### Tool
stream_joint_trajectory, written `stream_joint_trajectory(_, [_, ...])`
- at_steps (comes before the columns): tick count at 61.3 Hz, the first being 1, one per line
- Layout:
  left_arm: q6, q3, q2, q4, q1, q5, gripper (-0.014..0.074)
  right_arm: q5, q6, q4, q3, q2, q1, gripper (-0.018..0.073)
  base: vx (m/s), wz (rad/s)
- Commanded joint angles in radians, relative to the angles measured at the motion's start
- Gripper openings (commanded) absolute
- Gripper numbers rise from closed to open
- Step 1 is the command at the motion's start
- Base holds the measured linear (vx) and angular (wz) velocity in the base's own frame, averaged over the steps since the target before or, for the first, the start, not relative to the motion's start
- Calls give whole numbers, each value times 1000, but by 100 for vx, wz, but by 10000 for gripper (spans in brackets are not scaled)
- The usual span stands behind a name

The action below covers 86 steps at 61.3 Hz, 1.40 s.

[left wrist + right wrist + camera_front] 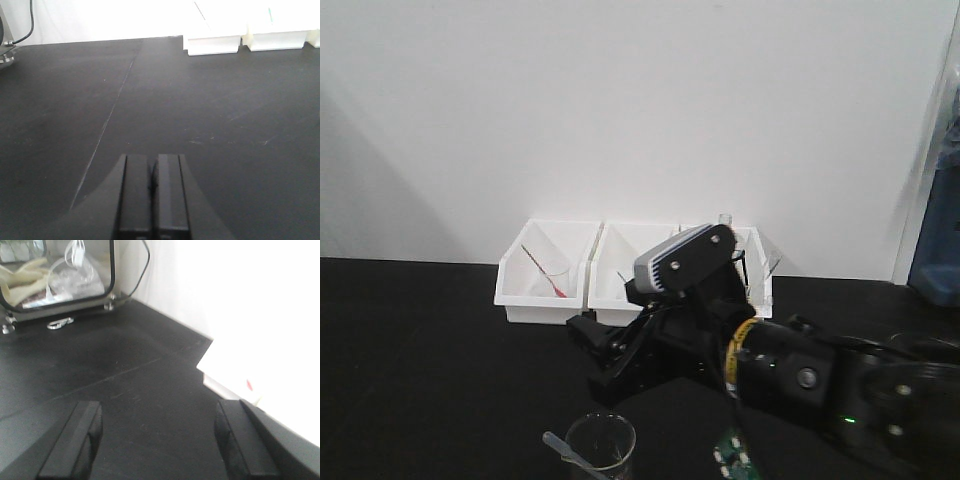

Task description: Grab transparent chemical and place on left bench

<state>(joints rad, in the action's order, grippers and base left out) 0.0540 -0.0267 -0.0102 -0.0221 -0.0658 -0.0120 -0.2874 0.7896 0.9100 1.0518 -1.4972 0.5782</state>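
The transparent chemical (563, 451), a thin clear pipette, leans in a small glass beaker (601, 446) standing on the left bench (420, 350) at the bottom edge of the front view. My right gripper (600, 355) hovers just behind and above that beaker. Its fingers stand wide apart over bare black benchtop (135, 375), and the right gripper (157, 415) holds nothing. My left gripper (152, 165) is shut with nothing between its fingers, low over the bench (200, 110). Neither wrist view shows the pipette.
Three white bins (545, 290) line the white wall. The left one holds a red-tipped pipette (542, 270), the middle one a green-tipped pipette (270, 14). A glass-fronted box (55, 275) and a metal clip (60, 322) sit far left. A blue object (935, 240) stands at right.
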Motion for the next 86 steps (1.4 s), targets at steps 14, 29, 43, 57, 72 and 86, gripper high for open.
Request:
stream_joint_trajectory(14, [-8,-16,-19,-1,-2,78,-3,33,75,37,-242,364,-2,512,0,0])
stream_joint_trajectory(29, [-8,-16,-19,-1,-2,78,-3,57,72,37,-346,444,-2,512,0,0])
stream_joint_trajectory(43, [-8,-16,-19,-1,-2,78,-3,178,56,20,-346,474,-2,455,0,0])
stream_joint_trajectory(57, [-8,-16,-19,-1,-2,78,-3,368,-275,-208,-346,699,-37,242,0,0])
stream_joint_trajectory(72, [-8,-16,-19,-1,-2,78,-3,537,-588,-457,-369,964,-329,-13,0,0])
stream_joint_trajectory(86, [-8,-16,-19,-1,-2,78,-3,423,-619,-664,-689,1244,-575,-8,0,0])
